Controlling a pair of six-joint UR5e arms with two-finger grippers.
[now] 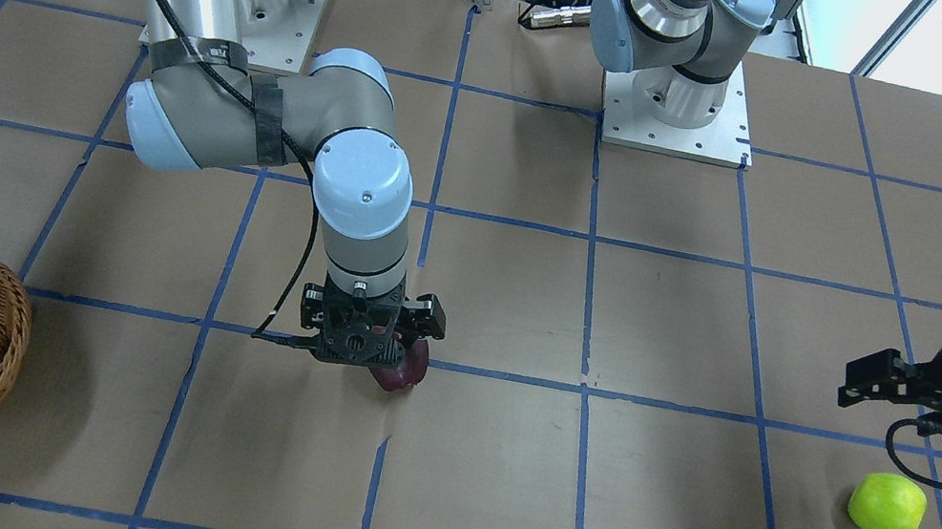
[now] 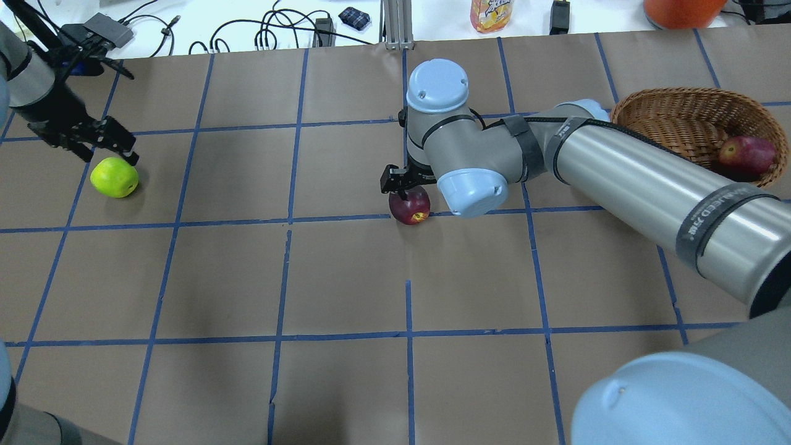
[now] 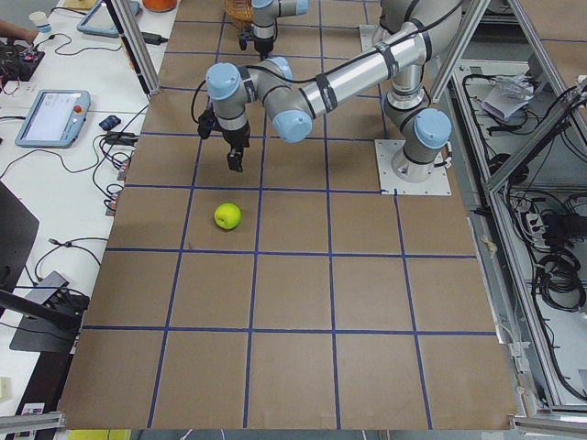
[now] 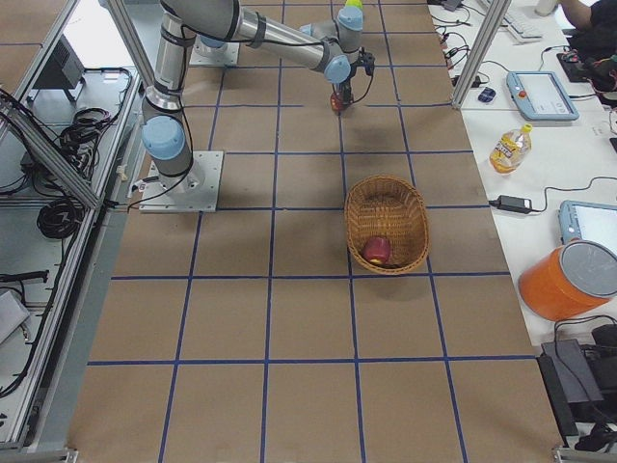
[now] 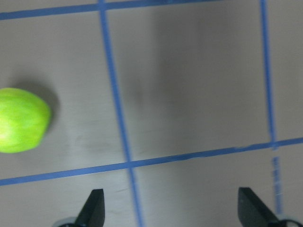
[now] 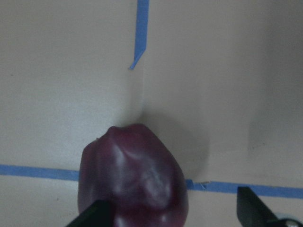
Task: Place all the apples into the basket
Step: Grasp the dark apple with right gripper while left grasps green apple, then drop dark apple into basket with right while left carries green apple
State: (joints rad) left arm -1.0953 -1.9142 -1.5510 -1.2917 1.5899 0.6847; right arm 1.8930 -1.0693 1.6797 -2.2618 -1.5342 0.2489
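1. Brown paper with blue tape lines is covering the table (image 2: 346, 278)
2. Right gripper (image 6: 173, 213) is hanging at mid-table with its fingers spread, the dark maroon apple (image 2: 410, 207) sitting below them on the paper
3. Left gripper (image 5: 173, 208) is hovering unclenched just beside the lime green apple (image 2: 114, 177) at the far left
4. Red apple (image 2: 746, 153) is lying inside the wicker basket (image 2: 667, 117) at the far right
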